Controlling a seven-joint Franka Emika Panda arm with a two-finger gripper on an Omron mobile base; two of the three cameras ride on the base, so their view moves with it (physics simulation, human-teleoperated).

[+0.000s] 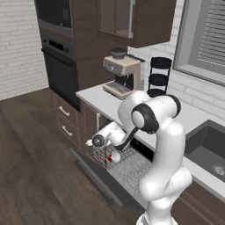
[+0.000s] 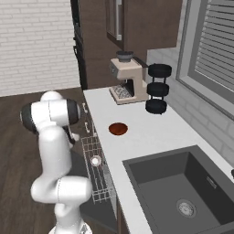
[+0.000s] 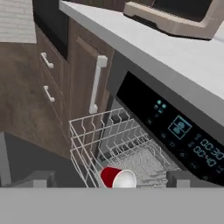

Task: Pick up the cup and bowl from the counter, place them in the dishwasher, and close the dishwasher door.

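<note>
the white arm's two-finger gripper (image 3: 112, 177) is mostly cut off, its dark tips spread wide and holding nothing; the small red tapered cup (image 3: 117, 177) lies tipped in the pale wire dishwasher rack (image 3: 109, 140); from the right, the shallow reddish-brown bowl (image 2: 118, 129) sits on the white counter (image 2: 151, 137).

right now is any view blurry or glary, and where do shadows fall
Left base view: soft, slightly blurred render, no glare; the arm hides part of the rack. Right base view: even light, faint shadow around the bowl. Hand view: the cup is sharp, the dishwasher door dim.
</note>
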